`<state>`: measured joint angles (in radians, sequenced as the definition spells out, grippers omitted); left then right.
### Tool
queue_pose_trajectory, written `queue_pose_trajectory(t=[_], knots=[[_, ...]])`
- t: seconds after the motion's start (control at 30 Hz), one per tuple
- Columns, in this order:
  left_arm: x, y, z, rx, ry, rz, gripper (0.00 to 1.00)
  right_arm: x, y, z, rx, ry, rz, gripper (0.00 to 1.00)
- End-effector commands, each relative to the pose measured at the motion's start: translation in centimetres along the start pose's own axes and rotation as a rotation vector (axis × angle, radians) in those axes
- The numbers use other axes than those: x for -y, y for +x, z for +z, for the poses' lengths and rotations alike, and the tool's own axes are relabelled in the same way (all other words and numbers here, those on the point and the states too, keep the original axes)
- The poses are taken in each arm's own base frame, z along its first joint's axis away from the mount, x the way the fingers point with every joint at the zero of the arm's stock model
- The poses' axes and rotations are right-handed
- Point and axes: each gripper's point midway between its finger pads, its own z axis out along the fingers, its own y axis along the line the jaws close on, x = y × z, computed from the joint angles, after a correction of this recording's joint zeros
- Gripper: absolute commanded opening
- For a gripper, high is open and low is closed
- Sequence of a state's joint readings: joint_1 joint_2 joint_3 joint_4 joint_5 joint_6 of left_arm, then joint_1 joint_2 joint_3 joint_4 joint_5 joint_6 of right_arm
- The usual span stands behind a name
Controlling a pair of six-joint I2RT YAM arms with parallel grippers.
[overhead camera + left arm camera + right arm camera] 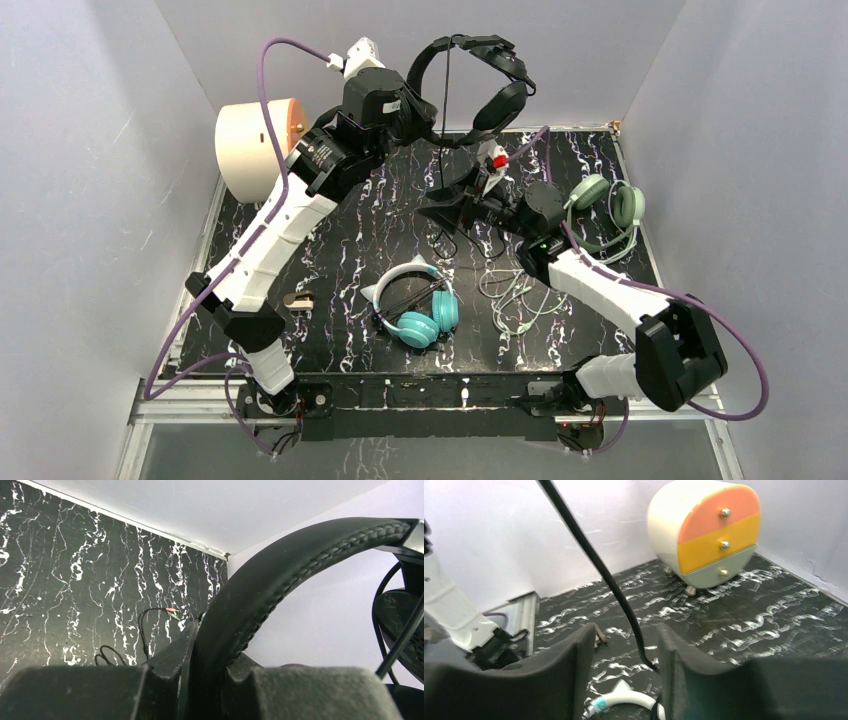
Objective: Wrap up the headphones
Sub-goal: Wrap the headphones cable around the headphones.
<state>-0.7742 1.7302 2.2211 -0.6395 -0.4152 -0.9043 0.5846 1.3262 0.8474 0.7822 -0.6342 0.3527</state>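
Aloft, all-black headphones (505, 105), stitched padded band (280, 580), thin black cord (589, 550) below.

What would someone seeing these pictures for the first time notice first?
The black headphones stand out, held high above the far side of the table by the left gripper, clamped on their band. Their cable hangs down between the open jaws of the right gripper. Teal cat-ear headphones lie near the front centre.

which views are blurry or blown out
Top external: sharp and evenly lit. Left wrist: the left gripper's fingers are out of focus, the black headphones band crisp, the wall behind washed out. Right wrist: the right gripper's fingers soft, the drawer chest sharp, the wall at upper left glaring.
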Motion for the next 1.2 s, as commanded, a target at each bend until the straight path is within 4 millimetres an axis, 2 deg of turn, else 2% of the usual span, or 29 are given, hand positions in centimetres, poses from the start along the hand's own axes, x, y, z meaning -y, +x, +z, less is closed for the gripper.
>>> queue_pose_trajectory(t=[0.0, 0.1, 0.2, 0.3, 0.43, 0.53, 0.57, 0.6, 0.63, 0.67, 0.77, 0.87, 0.93, 1.03, 1.07, 1.17], knots=[[1.9, -4.3, -3.1, 0.1, 0.068, -0.029, 0.0, 0.6, -3.0, -2.0, 0.108, 0.148, -0.043, 0.43], [0.7, -4.9, -3.7, 0.129, 0.024, -0.007, 0.0, -0.9, -3.1, -4.4, 0.114, 0.172, -0.043, 0.2], [-0.2, -5.4, -3.7, 0.149, 0.009, -0.014, 0.0, -1.8, -2.9, -5.8, 0.059, 0.203, -0.02, 0.0], [-0.6, -5.8, -3.5, 0.148, 0.007, -0.024, 0.0, -2.3, -1.8, -6.7, -0.016, 0.221, 0.012, 0.0], [-0.5, -5.7, -3.5, 0.137, 0.013, -0.027, 0.0, -3.2, -2.3, -6.6, -0.021, 0.166, -0.032, 0.0], [-0.3, -5.7, -3.6, 0.119, 0.03, -0.037, 0.0, -1.5, -2.2, -6.6, -0.053, 0.258, -0.008, 0.0], [0.0, -5.9, -3.9, 0.114, 0.041, -0.041, 0.0, -0.6, -1.8, -6.7, -0.067, 0.304, 0.004, 0.05], [0.2, -6.0, -4.1, 0.109, 0.053, -0.044, 0.0, 0.4, -1.3, -6.8, -0.079, 0.348, 0.018, 0.24], [0.4, -5.9, -4.3, 0.102, 0.064, -0.046, 0.0, 1.2, -0.4, -6.8, -0.102, 0.379, 0.035, 0.38], [0.6, -5.8, -4.4, 0.091, 0.074, -0.052, 0.0, 2.0, 0.5, -6.7, -0.138, 0.403, 0.052, 0.41], [1.1, -5.3, -4.3, 0.067, 0.1, -0.06, 0.0, 2.7, 1.8, -6.0, -0.206, 0.388, 0.068, 0.48], [1.2, -5.1, -3.8, 0.052, 0.093, -0.056, 0.0, 4.0, 2.7, -6.1, -0.253, 0.383, 0.068, 0.66], [1.2, -5.4, -3.6, 0.051, 0.089, -0.055, 0.0, 5.1, 3.4, -6.9, -0.276, 0.373, 0.093, 0.75], [1.4, -5.8, -3.4, 0.056, 0.098, -0.058, 0.0, 5.5, 4.4, -8.4, -0.265, 0.288, 0.144, 0.86], [1.4, -5.9, -3.3, 0.059, 0.102, -0.061, 0.0, 5.9, 4.5, -8.8, -0.249, 0.283, 0.131, 0.88], [1.6, -6.4, -3.2, 0.063, 0.118, -0.069, 0.0, 7.3, 6.4, -10.6, -0.256, 0.313, 0.103, 0.93]])
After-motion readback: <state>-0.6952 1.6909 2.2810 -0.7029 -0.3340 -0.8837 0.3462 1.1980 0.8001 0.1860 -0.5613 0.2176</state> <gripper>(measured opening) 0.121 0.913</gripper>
